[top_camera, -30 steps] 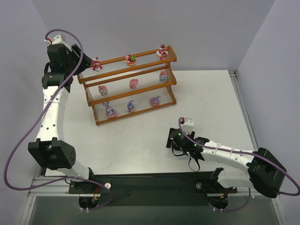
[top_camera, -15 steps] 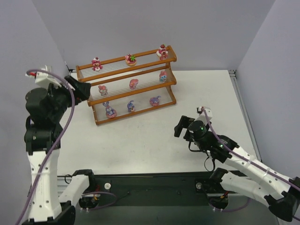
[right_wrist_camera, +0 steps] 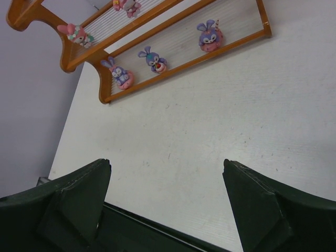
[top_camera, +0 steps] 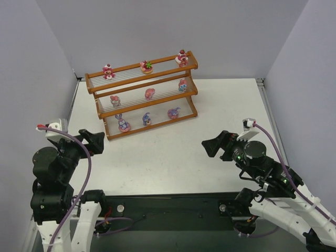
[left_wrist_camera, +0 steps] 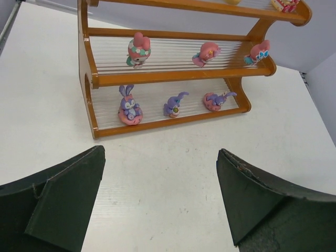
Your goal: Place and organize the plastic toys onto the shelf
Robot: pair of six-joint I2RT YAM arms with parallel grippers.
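Note:
The shelf (top_camera: pixel 152 126) stands at the back of the table, an orange-brown stepped rack. Each tier holds three plastic toys: the top one (top_camera: pixel 146 65), the middle one (top_camera: pixel 149 93) and the bottom one (top_camera: pixel 147 119). My left gripper (top_camera: pixel 97 142) is open and empty, off the shelf's near left corner. My right gripper (top_camera: pixel 211 147) is open and empty, well to the shelf's near right. The left wrist view shows the shelf (left_wrist_camera: pixel 157 77) with purple bunnies (left_wrist_camera: pixel 129 106) beyond my open gripper (left_wrist_camera: pixel 160 152). The right wrist view shows the shelf (right_wrist_camera: pixel 184 65) beyond my open gripper (right_wrist_camera: pixel 167 163).
Grey walls close in the table on the left, back and right. A black base plate (top_camera: pixel 168 207) runs along the near edge between the arm bases. A metal rail (top_camera: pixel 270 115) borders the table's right side. Purple cables (top_camera: pixel 79 173) hang from the arms.
The left arm has pulled back toward the near edge and the right one has risen. The left gripper left the shelf's top left end. The right gripper shifted right. The toys have not moved.

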